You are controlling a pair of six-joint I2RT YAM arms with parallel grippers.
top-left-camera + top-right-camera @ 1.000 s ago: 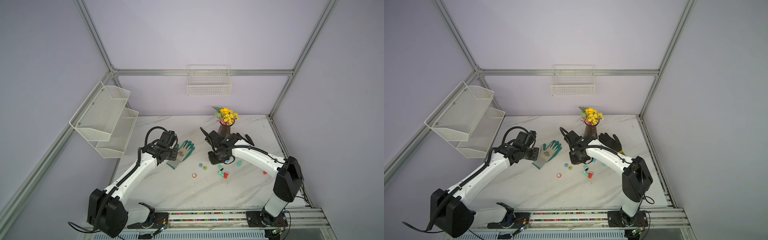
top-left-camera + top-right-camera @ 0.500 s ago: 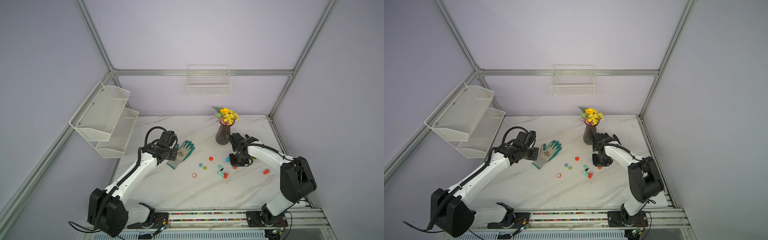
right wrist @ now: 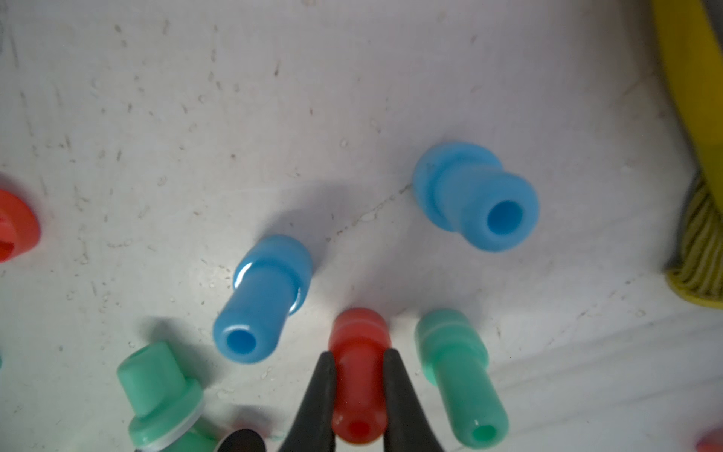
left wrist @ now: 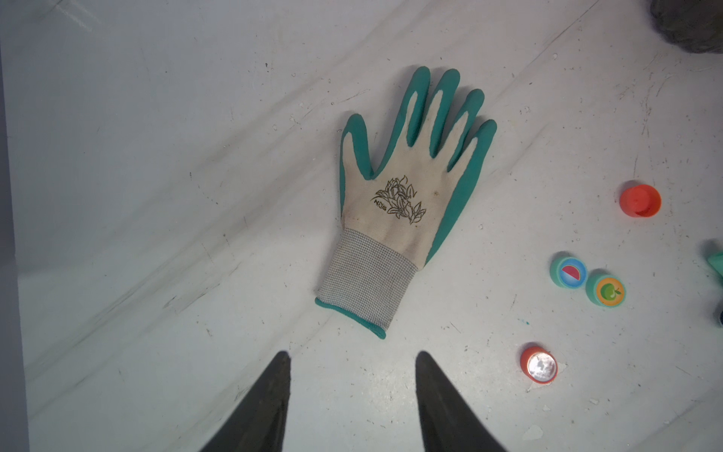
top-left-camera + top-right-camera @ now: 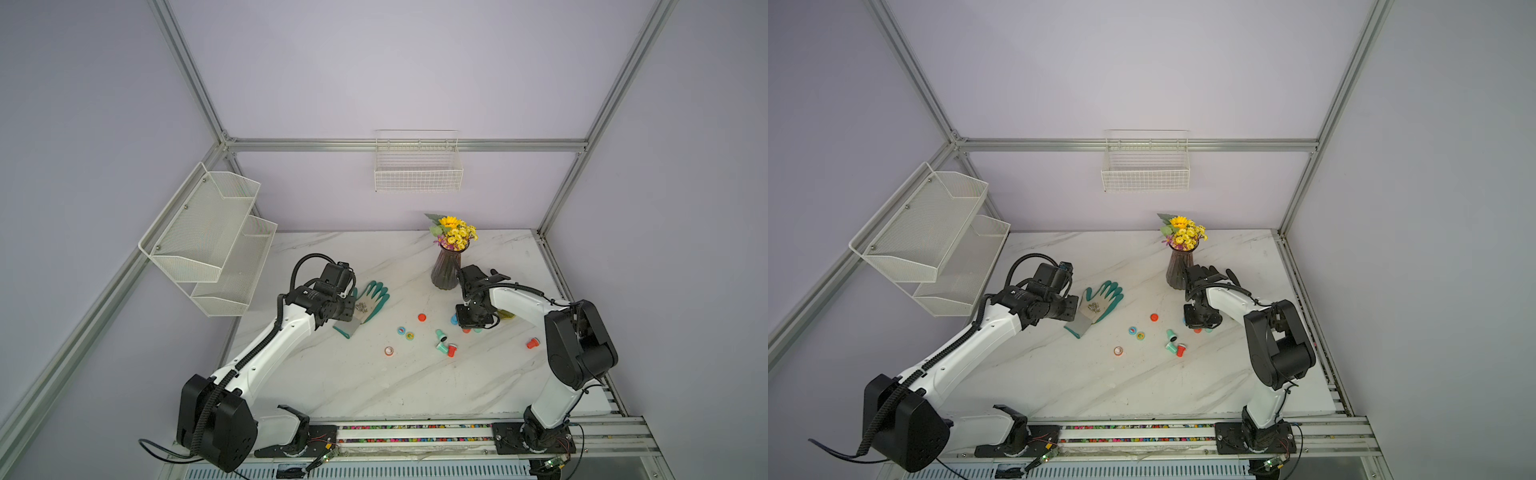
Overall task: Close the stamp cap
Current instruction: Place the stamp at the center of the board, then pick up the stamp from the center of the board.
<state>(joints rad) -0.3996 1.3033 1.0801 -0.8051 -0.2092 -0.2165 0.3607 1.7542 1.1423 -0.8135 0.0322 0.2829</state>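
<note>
Right gripper (image 3: 358, 354) was clamped narrow on the slim handle of a red stamp (image 3: 358, 332), one fingertip on each side. The stamp's long axis ran along the fingers, roughly upright, with the wider end pointing away from the wrist toward the table (image 5: 353, 386). Could not tell whether that end touched the marble. A green stamp (image 3: 457, 371) stood just beside it and a blue stamp (image 3: 266, 297) near it; the jaws touched neither. A loose red cap (image 5: 422, 318) lay on the table apart from the held stamp, on the side toward the left arm. It sat between the two grippers, somewhat nearer the right one. Left gripper (image 4: 353, 354) stood partly open and empty, above the table near the cuff of a glove (image 4: 395, 203). Judgement: stamp secured, cap already on. The coming move is to open the jaws and leave the stamp standing here. Which way the loose cap's mouth faced was not clear.
</note>
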